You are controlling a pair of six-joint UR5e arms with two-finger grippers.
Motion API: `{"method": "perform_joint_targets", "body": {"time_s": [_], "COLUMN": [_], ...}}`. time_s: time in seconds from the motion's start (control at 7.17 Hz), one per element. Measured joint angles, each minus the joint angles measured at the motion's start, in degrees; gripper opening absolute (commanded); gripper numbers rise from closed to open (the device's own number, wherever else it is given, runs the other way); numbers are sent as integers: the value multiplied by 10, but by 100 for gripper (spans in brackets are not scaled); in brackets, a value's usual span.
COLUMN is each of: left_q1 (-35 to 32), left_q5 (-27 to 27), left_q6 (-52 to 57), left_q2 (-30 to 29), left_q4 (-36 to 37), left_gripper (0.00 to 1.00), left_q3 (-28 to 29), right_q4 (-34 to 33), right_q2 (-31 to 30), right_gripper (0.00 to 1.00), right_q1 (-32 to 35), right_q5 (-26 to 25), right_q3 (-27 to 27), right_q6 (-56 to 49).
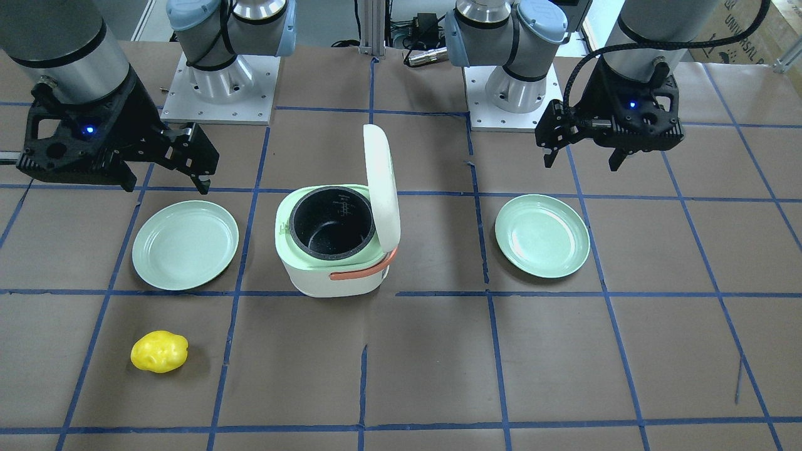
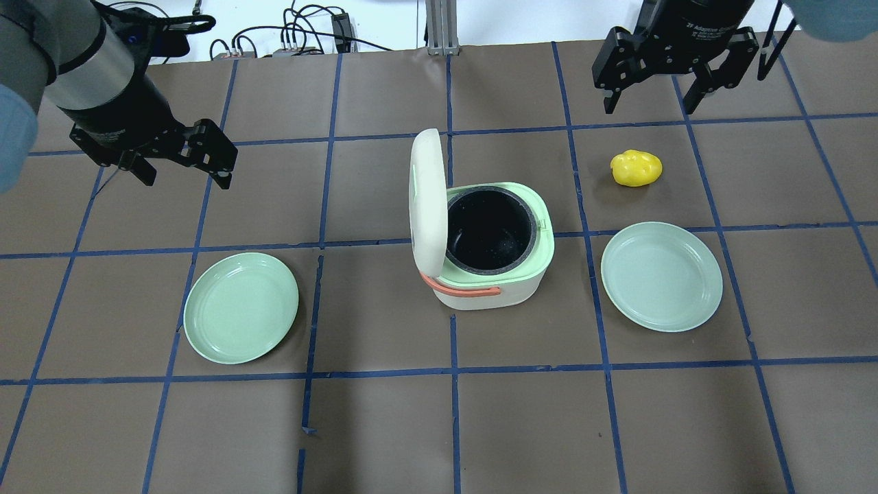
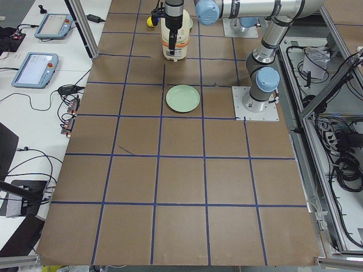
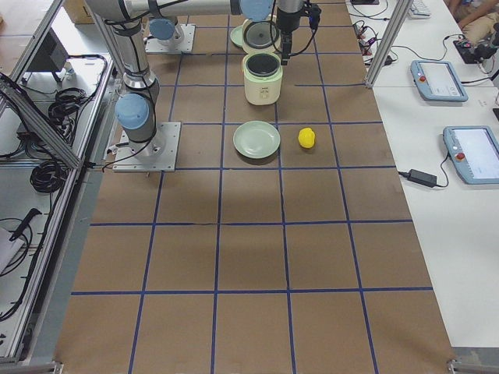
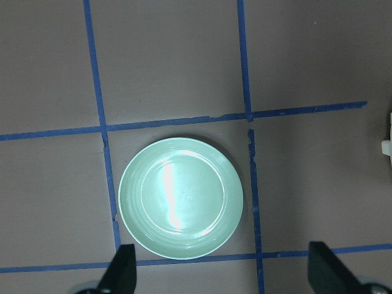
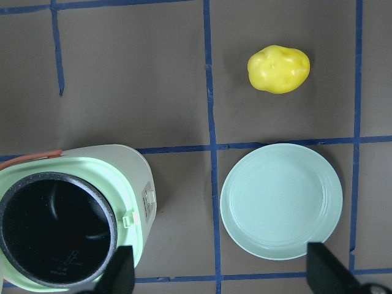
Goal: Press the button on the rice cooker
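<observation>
The white and pale-green rice cooker (image 2: 490,264) stands mid-table with its lid (image 2: 426,199) swung upright, so the black inner pot (image 2: 488,230) is open to view. A small tab (image 2: 542,221) sits on its green rim; I cannot make out a button. An orange handle (image 2: 466,291) hangs at its front. My left gripper (image 2: 185,177) is open and empty, hovering far to the cooker's left. My right gripper (image 2: 648,106) is open and empty, high at the far right. The right wrist view shows the cooker (image 6: 73,214) at lower left.
One pale-green plate (image 2: 241,307) lies left of the cooker and another (image 2: 661,276) lies right of it. A yellow potato-like toy (image 2: 636,168) lies beyond the right plate. The left wrist view looks straight down on the left plate (image 5: 180,197). Brown paper with blue tape lines covers the table.
</observation>
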Motion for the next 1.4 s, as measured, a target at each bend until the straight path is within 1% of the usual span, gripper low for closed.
{"method": "perform_joint_targets", "body": {"time_s": [1.4], "left_q1": [0], "left_q5": [0], "left_q6": [0], "left_q2": [0], "left_q4": [0], "left_gripper": [100], "left_q3": [0], "right_q4": [2], "right_q2": [1], "right_gripper": [100], "right_q1": [-1], "right_q5": [-9], "right_q3": [6], "right_q6": [-1]}}
